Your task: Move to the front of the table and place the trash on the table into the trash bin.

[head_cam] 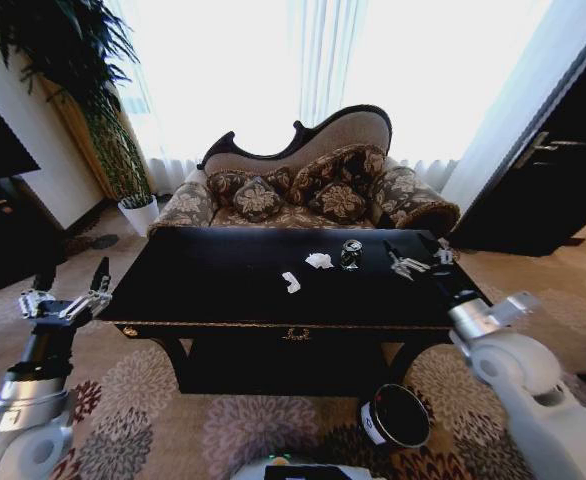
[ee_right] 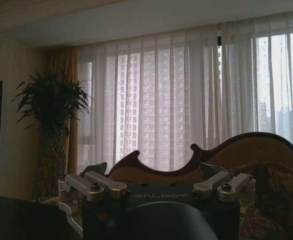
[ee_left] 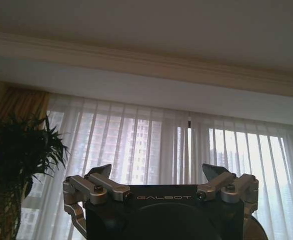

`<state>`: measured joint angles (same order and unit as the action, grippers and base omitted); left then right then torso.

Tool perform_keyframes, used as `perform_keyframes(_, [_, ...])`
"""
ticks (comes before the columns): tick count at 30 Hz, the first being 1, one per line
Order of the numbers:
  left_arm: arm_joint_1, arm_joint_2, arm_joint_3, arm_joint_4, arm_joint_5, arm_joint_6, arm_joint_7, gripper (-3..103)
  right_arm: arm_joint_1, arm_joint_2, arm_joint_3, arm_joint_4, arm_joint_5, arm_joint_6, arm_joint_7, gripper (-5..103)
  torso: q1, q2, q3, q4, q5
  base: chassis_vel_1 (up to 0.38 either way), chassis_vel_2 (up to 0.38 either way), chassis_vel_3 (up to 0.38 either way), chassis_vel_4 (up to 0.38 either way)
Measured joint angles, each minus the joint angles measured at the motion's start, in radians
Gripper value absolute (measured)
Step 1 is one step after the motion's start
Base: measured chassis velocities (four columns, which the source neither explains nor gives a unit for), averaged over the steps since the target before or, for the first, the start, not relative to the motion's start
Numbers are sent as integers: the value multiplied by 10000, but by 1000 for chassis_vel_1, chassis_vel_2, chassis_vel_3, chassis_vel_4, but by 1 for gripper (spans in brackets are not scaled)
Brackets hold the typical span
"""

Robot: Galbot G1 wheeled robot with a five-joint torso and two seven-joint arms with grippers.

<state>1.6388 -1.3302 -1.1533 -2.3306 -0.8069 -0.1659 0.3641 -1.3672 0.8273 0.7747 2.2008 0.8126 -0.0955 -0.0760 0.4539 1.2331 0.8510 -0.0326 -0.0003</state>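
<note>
Glossy black table [head_cam: 213, 285] before a sofa [head_cam: 303, 185]; trash [head_cam: 320, 261] near its middle. Right gripper [head_cam: 420, 258] over the right edge, spread wide, empty; left gripper [head_cam: 71, 292] likewise.

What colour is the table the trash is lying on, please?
Glossy black, with a small gold emblem on its front apron; the table shows best in the head view.
</note>
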Motion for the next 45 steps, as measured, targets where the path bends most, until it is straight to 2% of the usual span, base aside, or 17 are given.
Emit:
perform_keyframes(4, [-92, 210, 68, 148, -36, 25, -6, 100, 139, -241, -152, -295, -279, 15, -100, 100, 0, 0, -1, 1, 0, 0, 0, 0, 0])
perform_keyframes(8, [-86, 287, 183, 198, -120, 27, -11, 100, 295, -477, -370, -1173, -1244, 590, -852, 100, 1, 0, 0, 0, 0, 0, 0, 0, 0])
perform_keyframes(10, [-68, 288, 158, 158, -164, 27, -11, 100, 348, -556, -497, -1342, -1248, 649, -928, 100, 1, 0, 0, 1, 1, 0, 0, 0, 0])
perform_keyframes(16, [-95, 402, -131, 119, -442, 99, -52, 100, 1206, -1008, -1572, -2278, -877, 929, -1162, 100, -1, 0, -1, 3, 3, 0, 0, 0, 0])
perform_keyframes(18, [-105, 447, -193, 216, -470, 118, -67, 100, 1523, -1239, -2057, -2573, -224, 1161, -1276, 100, 1, 0, -1, 3, 1, 0, 0, 0, 0])
perform_keyframes(21, [-105, 502, -291, 351, -480, 119, -70, 100, 1774, -1505, -2455, -2938, 191, 1391, -1409, 100, 1, -1, 0, 1, 1, 0, 0, 0, 0])
perform_keyframes(26, [-170, 696, -569, 711, -544, 107, -70, 100, 2601, -2034, -3153, -3751, 9, 1617, -1509, 100, 0, 0, -1, 1, 1, 0, 0, 0, 0])
perform_keyframes(30, [-176, 687, -613, 897, -528, 72, -65, 100, 3176, -2138, -3598, -4134, -131, 1615, -1498, 100, 1, 0, 0, 2, -1, 0, 0, 0, 0])
perform_keyframes(35, [-215, 642, -521, 1007, -424, 53, -47, 100, 3854, -1996, -4315, -4774, -865, 1702, -1573, 100, 0, 0, -1, 2, 2, 0, 0, 0, 0])
perform_keyframes(45, [-329, 692, -318, 1203, -217, 74, -29, 100, 4505, -1596, -5344, -5204, -844, 1838, -1902, 100, 0, 0, 0, 2, 1, 0, 0, 0, 0])
